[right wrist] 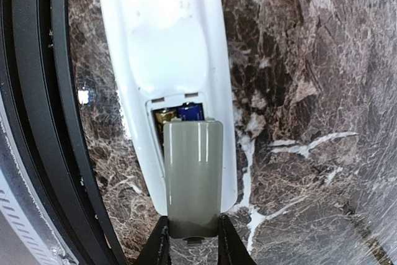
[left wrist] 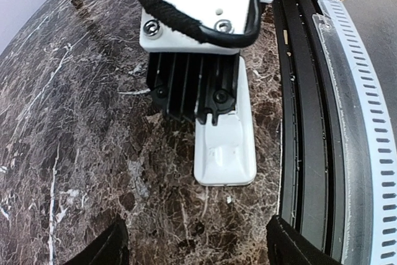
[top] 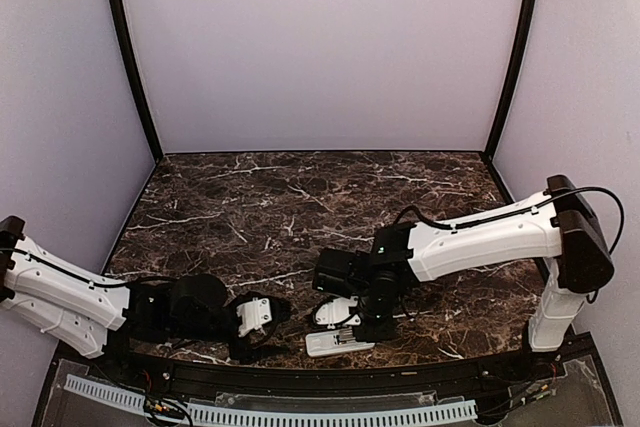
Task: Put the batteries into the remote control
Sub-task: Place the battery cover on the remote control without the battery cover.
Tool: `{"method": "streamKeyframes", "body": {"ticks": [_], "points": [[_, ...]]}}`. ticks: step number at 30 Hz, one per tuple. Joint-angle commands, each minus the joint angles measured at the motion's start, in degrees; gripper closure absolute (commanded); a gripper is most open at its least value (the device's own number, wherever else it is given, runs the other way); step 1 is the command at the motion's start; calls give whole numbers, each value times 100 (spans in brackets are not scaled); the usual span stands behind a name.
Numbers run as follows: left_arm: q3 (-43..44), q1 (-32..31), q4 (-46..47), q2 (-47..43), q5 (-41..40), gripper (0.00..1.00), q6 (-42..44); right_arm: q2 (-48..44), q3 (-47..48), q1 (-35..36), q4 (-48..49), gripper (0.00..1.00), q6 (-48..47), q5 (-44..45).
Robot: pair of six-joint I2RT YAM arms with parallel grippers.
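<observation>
The grey cover (right wrist: 193, 172) held over the remote control (right wrist: 167, 60)
The right pincer (right wrist: 193, 238) is clamped on it, batteries (right wrist: 180, 113) showing beneath; the left pincer (left wrist: 197, 246) stands apart above the bench (left wrist: 74, 122).

The remote control (right wrist: 167, 60) was glossy white, and the cover (right wrist: 193, 175) was a pale grey. The batteries (right wrist: 180, 113) showed gold and blue at their ends. The surface (top: 300, 197) was dark brown marble veined in white, the walls (top: 320, 47) pale lilac, the arms (top: 480, 237) white with black joints.
</observation>
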Motion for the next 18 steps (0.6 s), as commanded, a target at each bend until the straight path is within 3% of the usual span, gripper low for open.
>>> {"method": "streamKeyframes", "body": {"ticks": [1, 18], "points": [[-183, -22, 229, -91, -387, 24, -106, 77, 341, 87, -180, 82, -66, 184], [-379, -22, 279, -497, -604, 23, -115, 260, 368, 177, -154, 83, -474, 223]]}}
